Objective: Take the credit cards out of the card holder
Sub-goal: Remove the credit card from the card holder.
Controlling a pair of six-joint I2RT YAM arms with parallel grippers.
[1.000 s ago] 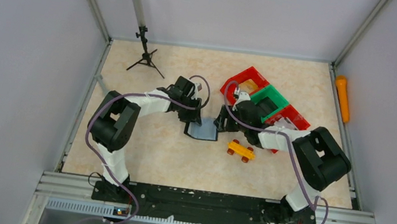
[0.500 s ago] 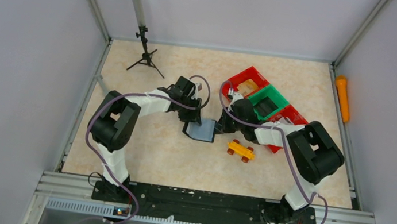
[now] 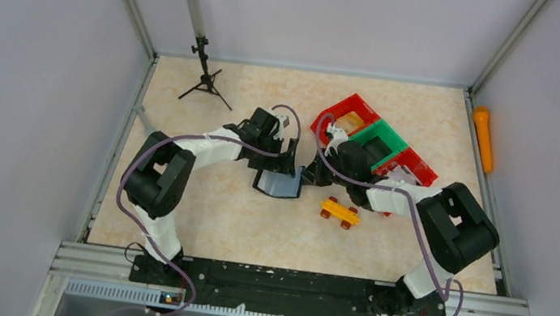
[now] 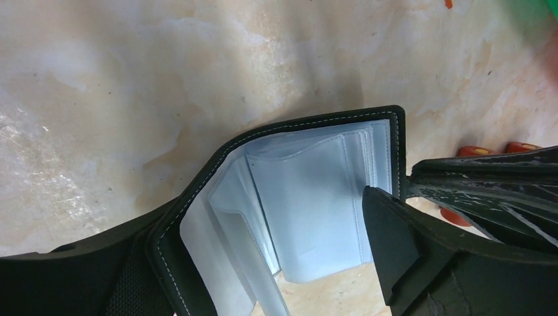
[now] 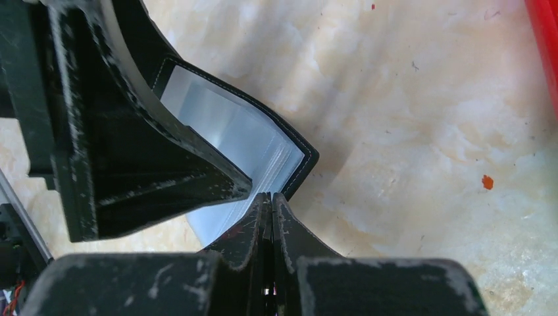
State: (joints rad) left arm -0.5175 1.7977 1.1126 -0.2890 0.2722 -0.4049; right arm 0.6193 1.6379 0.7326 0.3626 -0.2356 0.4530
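Fingers [image 4: 421,257] of left gripper [image 4: 266,227] spread wide, released. Card holder [image 4: 309,171] sits open between them over table [image 4: 131,99], clear sleeves showing. Right gripper [image 5: 270,197] clenched, tips pressed together right at holder's stitched edge; whether sleeve or card is pinched, cannot tell. Yellow toy car [image 3: 341,212] near right fingers, on near side, apart from holder. Red and green bins [image 3: 376,145] beyond right gripper.
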